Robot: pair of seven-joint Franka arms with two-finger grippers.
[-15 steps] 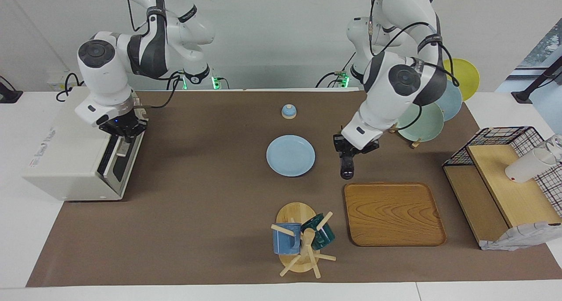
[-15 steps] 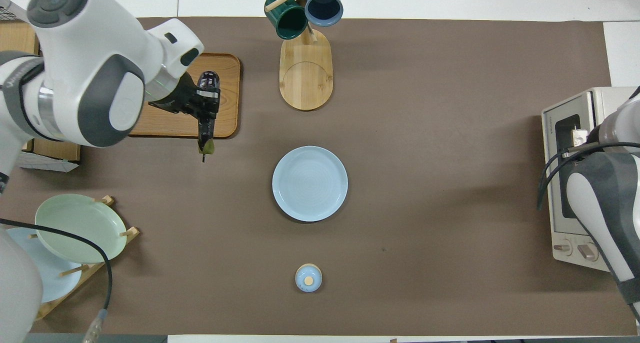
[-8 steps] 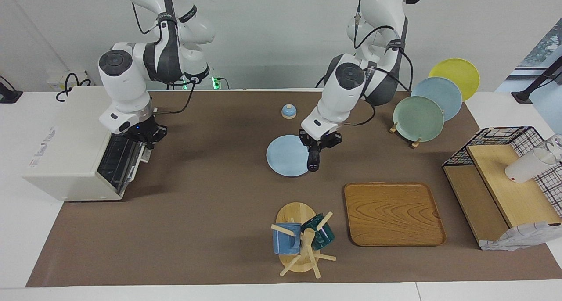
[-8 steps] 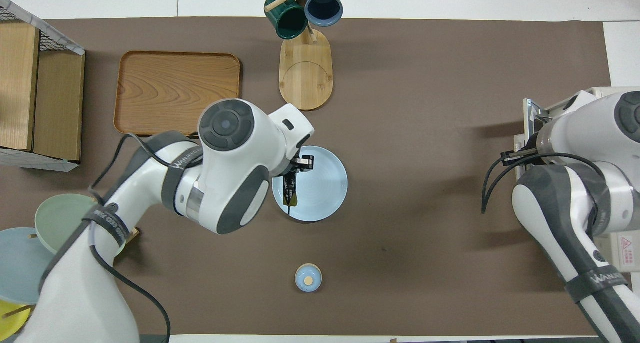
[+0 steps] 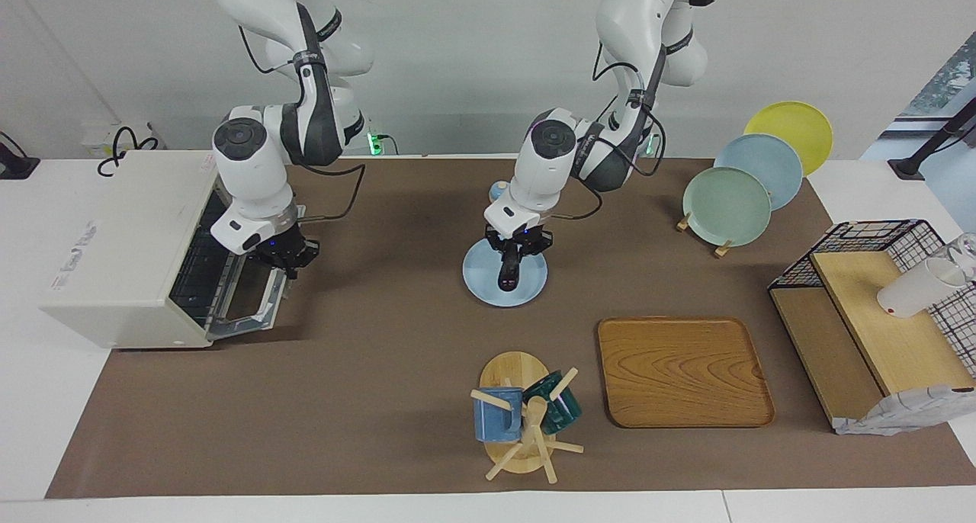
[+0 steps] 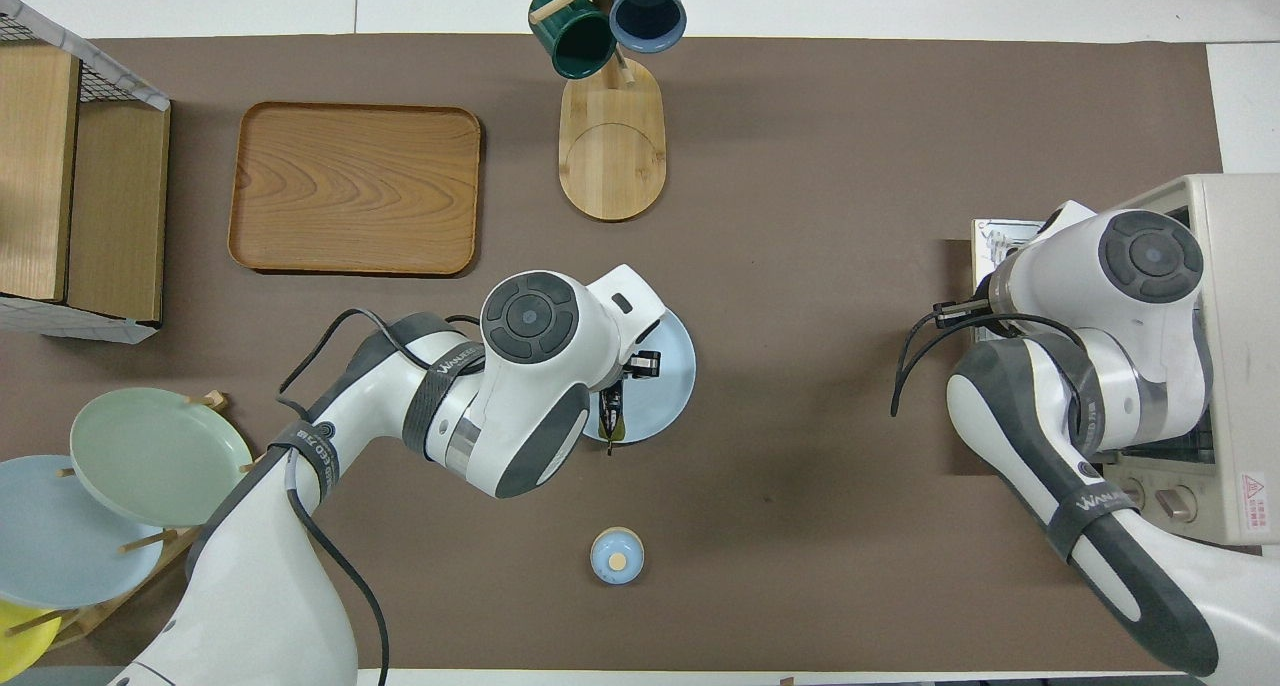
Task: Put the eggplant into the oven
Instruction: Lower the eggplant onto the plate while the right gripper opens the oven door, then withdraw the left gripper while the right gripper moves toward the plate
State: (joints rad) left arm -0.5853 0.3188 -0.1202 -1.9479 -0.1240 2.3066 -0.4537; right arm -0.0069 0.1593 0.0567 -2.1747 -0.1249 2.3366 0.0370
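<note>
**Eggplant held over the centre plate, oven door open at the right arm's end**

Nearest the robots, a small blue lidded pot [image 6: 617, 555] sat on the brown mat [image 5: 366, 401]. Just past it, at the table's centre, the left gripper [image 5: 517, 250] hung over a light blue plate [image 5: 534, 290], its fingers pinching the eggplant [image 5: 508, 273]. The eggplant's long axis ran toward and away from the robots, its stem pointing back at them in the overhead view. Whether it touched the plate could not be told.

Along the edge at the right arm's end stood the off-white toaster oven [image 5: 114, 241], its glass door [image 5: 248, 306] dropped partly open with the wire rack showing. The right gripper [image 5: 280, 258] was at the door's upper edge; its fingers were closed; whether they pressed on the handle could not be told.

The oven lay sideways from the eggplant, well apart, across bare mat. The left arm held the eggplant, yet the right arm was far nearer the oven's mouth, so a long reach or a hand-over seemed likely.

Toward the edge farthest from the robots stood a wooden tray [image 5: 682, 370] and a mug tree [image 5: 526, 420] with two mugs.
</note>
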